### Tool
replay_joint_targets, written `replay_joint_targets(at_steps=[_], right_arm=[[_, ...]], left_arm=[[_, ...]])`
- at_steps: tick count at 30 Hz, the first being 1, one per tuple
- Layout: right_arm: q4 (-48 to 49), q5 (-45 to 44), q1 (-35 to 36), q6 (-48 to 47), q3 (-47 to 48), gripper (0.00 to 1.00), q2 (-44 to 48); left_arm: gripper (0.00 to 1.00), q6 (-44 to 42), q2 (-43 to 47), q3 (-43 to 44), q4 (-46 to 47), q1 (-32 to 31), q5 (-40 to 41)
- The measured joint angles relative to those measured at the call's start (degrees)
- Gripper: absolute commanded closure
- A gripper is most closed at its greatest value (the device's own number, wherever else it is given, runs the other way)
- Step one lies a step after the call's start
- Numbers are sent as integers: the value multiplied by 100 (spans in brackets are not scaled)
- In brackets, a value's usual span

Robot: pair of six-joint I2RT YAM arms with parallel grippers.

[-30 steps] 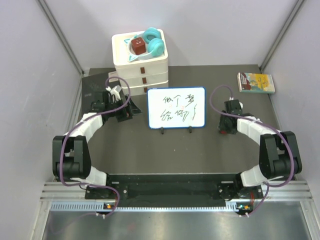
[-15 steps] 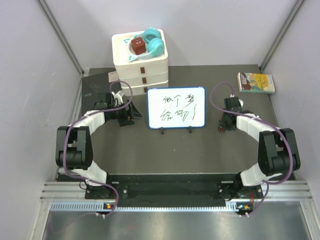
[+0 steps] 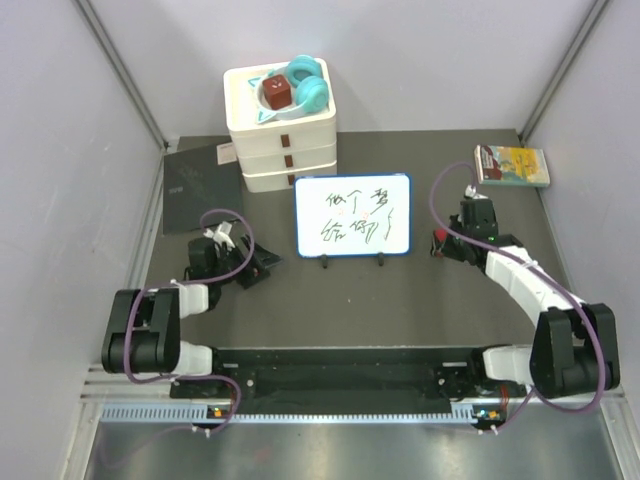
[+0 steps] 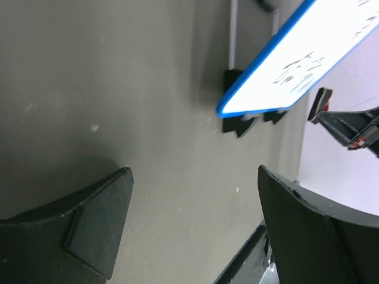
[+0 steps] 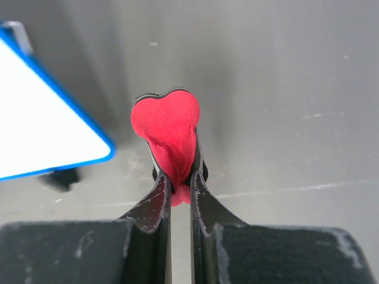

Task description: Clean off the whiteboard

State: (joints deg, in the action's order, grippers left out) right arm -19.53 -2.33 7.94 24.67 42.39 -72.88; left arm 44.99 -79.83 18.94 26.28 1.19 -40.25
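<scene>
1. Whiteboard (image 3: 352, 215) first: it's standing on its little black feet around the middle of the table (image 3: 400, 300), just in front of the white drawer box (image 3: 282, 140). It's covered in black scribbles with a couple of red marks, and nothing looks wiped off yet.
2. Right gripper (image 5: 176, 171) is clamped tight on a red heart-shaped pad (image 5: 167, 118). It looks soft and spongy, so I'm guessing that's the eraser. The heart pokes out past the fingertips, squished a bit where it's pinched.
3. That gripper sits just off the board's right edge, near the lower right corner, not touching it. From its own camera, the blue frame corner is off to the left of the heart.
4. Left gripper (image 4: 192, 177) is wide open with nothing in it. It's low over the bare table on the board's left, pointing toward the board's near corner and feet.
5. My read: eraser pickup is done and wiping hasn't started. We're at the "bring the eraser to the board" step.
6. Next move, I reckon, calls for getting the heart over the frame, laying its flat face on the writing, then sweeping across. The board is perched on thin feet, so pressing hard could shove or tip it. It'd make sense for the empty left arm to brace the left edge, but that's just me guessing.
</scene>
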Motion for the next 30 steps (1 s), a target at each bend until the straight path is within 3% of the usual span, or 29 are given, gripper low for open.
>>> replay_joint_targets(at_steps=[8, 15, 21, 30], right_arm=[[26, 544, 74, 63, -109, 100, 498], [11, 761, 254, 109, -85, 100, 498], [-20, 802, 354, 151, 149, 100, 496], [-66, 581, 1088, 201, 785, 100, -31]], left_arm=[[12, 715, -1252, -306, 2664, -2, -330], [15, 2267, -3051, -120, 5224, -44, -791], [16, 2691, -3355, 74, 5643, -131, -835], [17, 1897, -3152, 345, 5117, -662, -595]])
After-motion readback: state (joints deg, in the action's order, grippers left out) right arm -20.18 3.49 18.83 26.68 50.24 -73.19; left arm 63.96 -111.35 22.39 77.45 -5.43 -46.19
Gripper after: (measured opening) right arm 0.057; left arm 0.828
